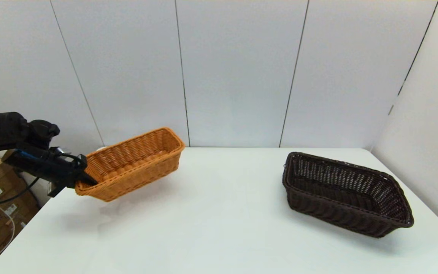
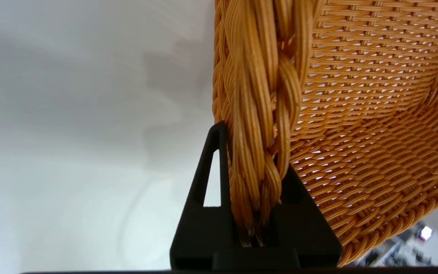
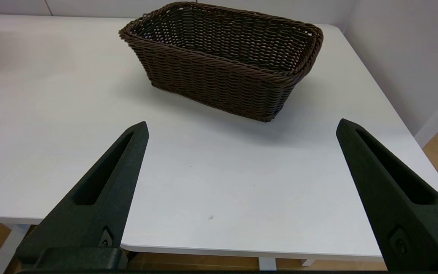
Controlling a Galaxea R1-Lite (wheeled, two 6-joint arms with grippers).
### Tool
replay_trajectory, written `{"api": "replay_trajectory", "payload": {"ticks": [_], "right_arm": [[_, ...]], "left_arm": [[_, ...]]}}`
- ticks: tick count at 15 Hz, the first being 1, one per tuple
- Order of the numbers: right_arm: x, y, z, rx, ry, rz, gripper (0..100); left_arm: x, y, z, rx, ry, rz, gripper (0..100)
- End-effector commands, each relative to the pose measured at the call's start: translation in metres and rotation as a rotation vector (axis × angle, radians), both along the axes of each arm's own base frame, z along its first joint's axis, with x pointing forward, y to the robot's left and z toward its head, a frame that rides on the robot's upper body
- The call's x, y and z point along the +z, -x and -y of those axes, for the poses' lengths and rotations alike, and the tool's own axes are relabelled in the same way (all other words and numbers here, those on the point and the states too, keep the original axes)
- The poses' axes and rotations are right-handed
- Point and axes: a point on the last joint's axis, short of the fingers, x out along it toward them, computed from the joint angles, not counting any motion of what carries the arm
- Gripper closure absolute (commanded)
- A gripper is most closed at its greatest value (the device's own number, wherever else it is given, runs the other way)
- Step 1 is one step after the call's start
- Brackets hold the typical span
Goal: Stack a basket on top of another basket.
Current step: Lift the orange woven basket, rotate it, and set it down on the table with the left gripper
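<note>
The left tool gripped the orange basket by its rim, tilted above the tabletop's left edge. The dark basket rested near the right edge. The right tool stood open off the near edge.

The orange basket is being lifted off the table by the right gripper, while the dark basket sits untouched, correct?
Not quite: the left gripper holds the orange basket by its rim, as the head view shows. The dark basket does sit untouched.

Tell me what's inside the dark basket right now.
Nothing visible: the dark basket shows only its open-weave walls and floor in head and right wrist views. The near wall hides a strip of floor behind it. The orange basket hangs tilted in the left claw, off the table.
</note>
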Motion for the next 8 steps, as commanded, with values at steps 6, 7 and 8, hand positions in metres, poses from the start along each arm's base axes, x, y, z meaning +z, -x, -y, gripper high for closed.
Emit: {"api": "replay_trajectory", "payload": {"ticks": [6,7,8], "right_arm": [[0.0,0.0,0.0,0.001,0.001,-0.003,0],[0.0,0.0,0.0,0.001,0.001,-0.003,0],[0.0,0.0,0.0,0.001,0.001,-0.003,0]], "left_arm": [[0.05,0.031,0.017,-0.09,-0.025,0.051,100],[0.057,0.037,0.02,-0.095,-0.026,0.054,100],[0.06,0.039,0.021,-0.1,-0.029,0.056,100]]}}
